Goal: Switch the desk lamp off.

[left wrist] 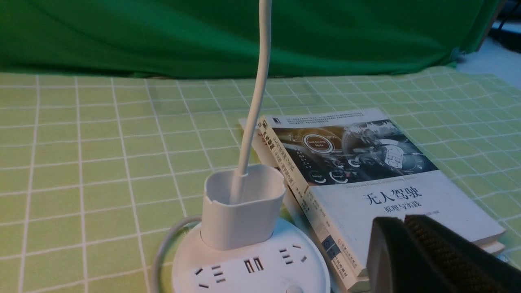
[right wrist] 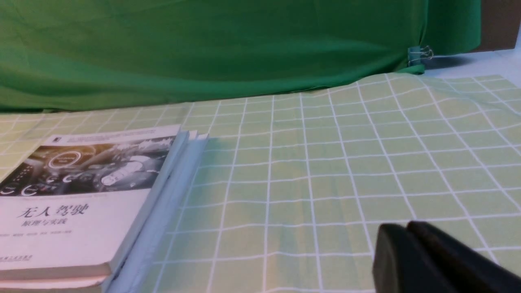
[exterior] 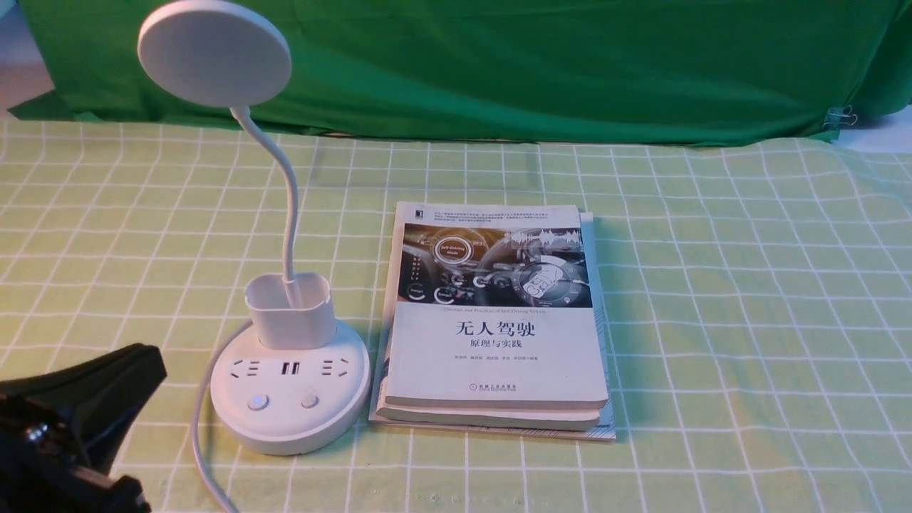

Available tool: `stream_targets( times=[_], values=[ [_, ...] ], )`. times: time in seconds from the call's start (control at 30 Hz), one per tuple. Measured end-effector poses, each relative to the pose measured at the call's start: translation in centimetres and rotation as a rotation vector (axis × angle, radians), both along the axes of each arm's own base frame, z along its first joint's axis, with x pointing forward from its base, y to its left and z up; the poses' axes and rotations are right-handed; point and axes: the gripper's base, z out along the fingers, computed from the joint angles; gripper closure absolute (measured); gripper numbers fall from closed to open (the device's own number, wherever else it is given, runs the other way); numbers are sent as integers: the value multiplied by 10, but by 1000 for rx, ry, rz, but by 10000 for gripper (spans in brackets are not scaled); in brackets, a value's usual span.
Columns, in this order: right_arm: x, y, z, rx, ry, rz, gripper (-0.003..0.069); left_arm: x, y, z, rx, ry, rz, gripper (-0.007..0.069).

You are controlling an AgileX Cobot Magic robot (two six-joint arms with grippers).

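Hovering near the white plastic disc-headed desk lamp [exterior: 291, 313], which stands left of the white paperback books [exterior: 499, 342]: left gripper [left wrist: 405, 221], jaws clenched, empty; right gripper [right wrist: 407, 232] likewise clenched. Base buttons [exterior: 258, 402] now untouched; press apparently already made.

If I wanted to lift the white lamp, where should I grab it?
Probably the squarish cup on the round base: come in level from the near side and pinch its left and right walls. The neck rises out of the cup, blocking a straight-down approach, and is thin and curved; the base is too wide and flat.
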Motion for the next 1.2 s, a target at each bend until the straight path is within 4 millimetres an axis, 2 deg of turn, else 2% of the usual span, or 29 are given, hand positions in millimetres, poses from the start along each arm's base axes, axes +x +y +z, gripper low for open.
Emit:
stream_targets(
  times=[0.13,0.23,0.43,0.67,1.0,1.07,1.2],
  values=[
    [0,0,0,0,0,0,630,-7,3,-16,2,1,2,619],
    [0,0,0,-2,0,0,630,-7,3,-20,11,7,1,619],
    [0,0,0,-2,1,0,630,-7,3,-19,56,-38,-5,619],
    [0,0,0,-2,1,0,630,-9,7,-15,95,-191,15,619],
    [0,0,0,-1,0,0,630,-31,30,-36,69,-336,251,619],
    [0,0,0,-2,0,0,630,-34,31,-37,57,-334,262,619],
    [0,0,0,-2,-2,0,630,-37,31,-56,31,-135,261,619]
  ],
)
